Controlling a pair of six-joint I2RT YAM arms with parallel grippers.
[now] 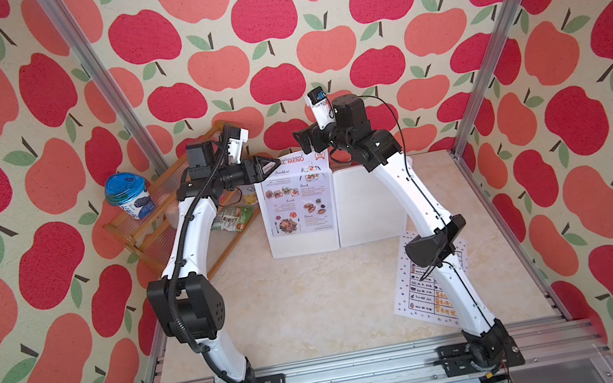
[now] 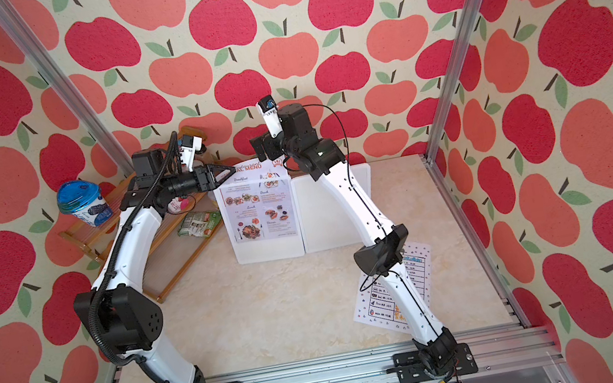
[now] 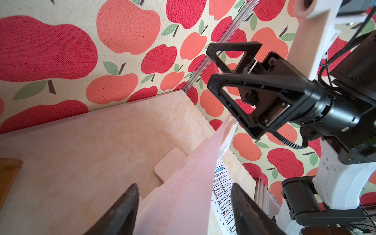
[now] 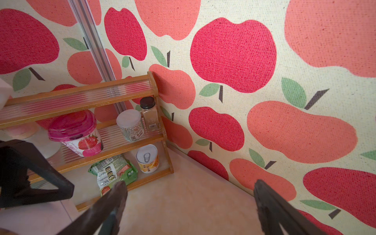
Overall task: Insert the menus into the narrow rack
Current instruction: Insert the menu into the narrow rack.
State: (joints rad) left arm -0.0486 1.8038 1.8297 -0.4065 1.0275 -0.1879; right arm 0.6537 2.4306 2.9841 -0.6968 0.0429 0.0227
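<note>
Fingers [image 3: 122,211] of the left gripper [image 1: 274,162] stand apart with the top edge of the photo menu [image 1: 297,198] between them, unpinched, as only the left wrist view shows; the right gripper [image 3: 212,66] gapes wide and empty. Marbled beige tabletop [image 1: 315,305] and apple-print walls [image 1: 267,18] surround a wooden shelf [image 4: 150,180]. Its heading red, the photo menu stands in the white rack [image 1: 366,207]; the dotted-border table menu [image 1: 418,292] lies flat under the right arm [image 1: 411,196].
</note>
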